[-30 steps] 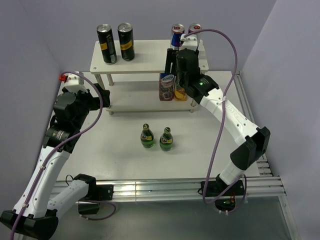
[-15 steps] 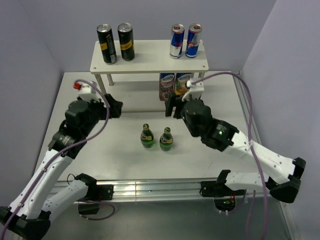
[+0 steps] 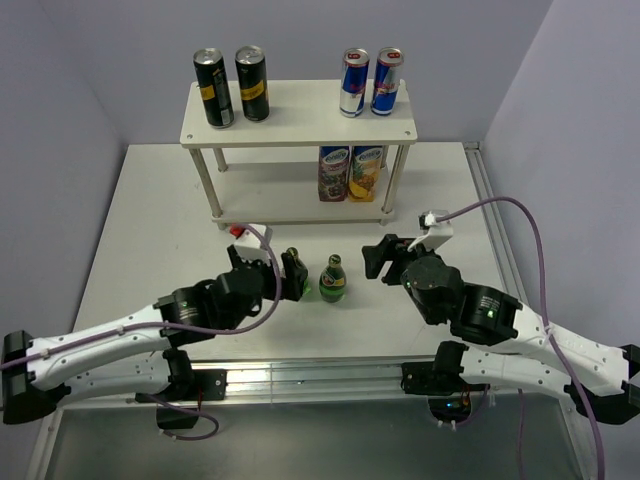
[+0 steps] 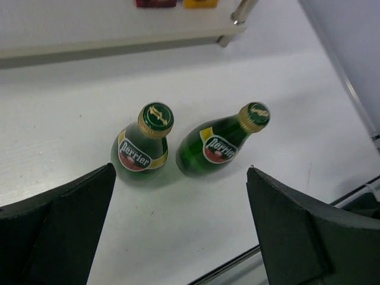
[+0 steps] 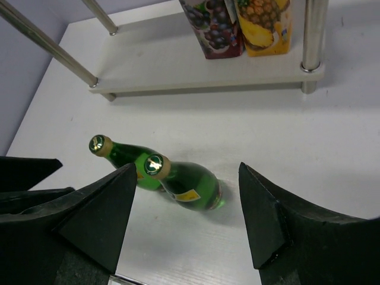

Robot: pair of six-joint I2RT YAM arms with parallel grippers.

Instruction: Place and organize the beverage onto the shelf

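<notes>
both arms dropped low beside the green bottles [image 3: 333, 282], left fingers [image 4: 65, 219] and right fingers [image 5: 95, 219] spread.

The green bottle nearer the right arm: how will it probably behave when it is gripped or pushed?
The green bottle looks like smooth glass, so probably rigid, breakable and slippery to grip. It stands upright with a narrow neck, so a push near the cap would likely tip it. The other bottle stands close and might be knocked.

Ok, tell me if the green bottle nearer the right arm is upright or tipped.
Upright: the Perrier bottle stands on its base on the table, gold cap pointing up.
</notes>
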